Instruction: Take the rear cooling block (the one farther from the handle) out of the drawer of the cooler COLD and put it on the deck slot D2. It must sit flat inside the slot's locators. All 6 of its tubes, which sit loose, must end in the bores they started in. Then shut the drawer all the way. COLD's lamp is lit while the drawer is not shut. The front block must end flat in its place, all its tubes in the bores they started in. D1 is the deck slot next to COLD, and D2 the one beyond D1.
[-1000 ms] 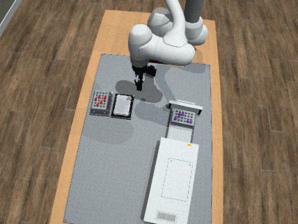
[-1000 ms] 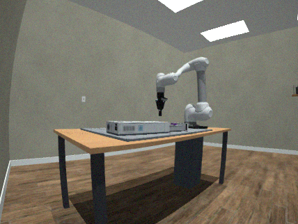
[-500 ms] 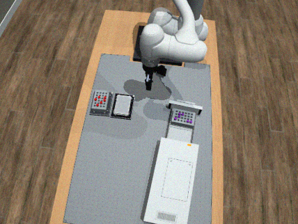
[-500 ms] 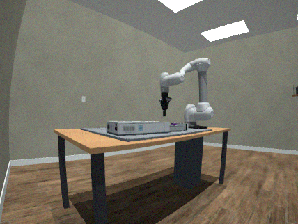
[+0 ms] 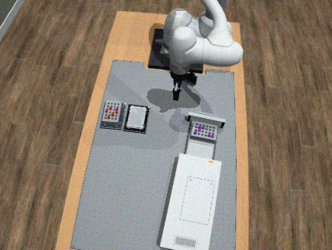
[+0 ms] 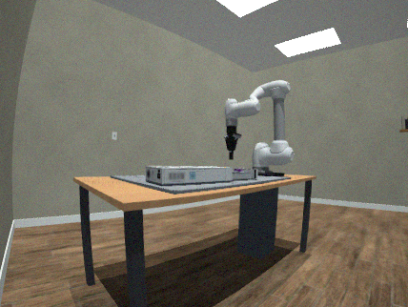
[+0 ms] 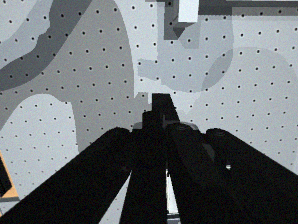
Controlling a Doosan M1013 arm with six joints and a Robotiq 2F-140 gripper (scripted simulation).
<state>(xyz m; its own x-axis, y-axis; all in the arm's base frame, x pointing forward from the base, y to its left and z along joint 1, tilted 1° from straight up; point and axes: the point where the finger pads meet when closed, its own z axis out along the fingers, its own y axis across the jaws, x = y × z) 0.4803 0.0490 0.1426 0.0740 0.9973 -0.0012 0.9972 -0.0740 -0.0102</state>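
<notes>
Top view is showing the end effector point(image 5: 176, 94) pressed together on nothing, hovering at 10 o'clock from the open drawer point(image 5: 200, 144) holding the purple-tubed block point(image 5: 203, 130).

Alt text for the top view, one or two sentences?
A white arm holds its shut, empty gripper above the grey deck, between a red-tube block on the left and the cooler's open drawer, which holds a purple-tube block; the orange lamp is lit.

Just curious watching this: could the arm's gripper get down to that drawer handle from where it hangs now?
Probably yes. The gripper hangs shut and empty above bare mat, with nothing between it and the drawer handle.
</notes>
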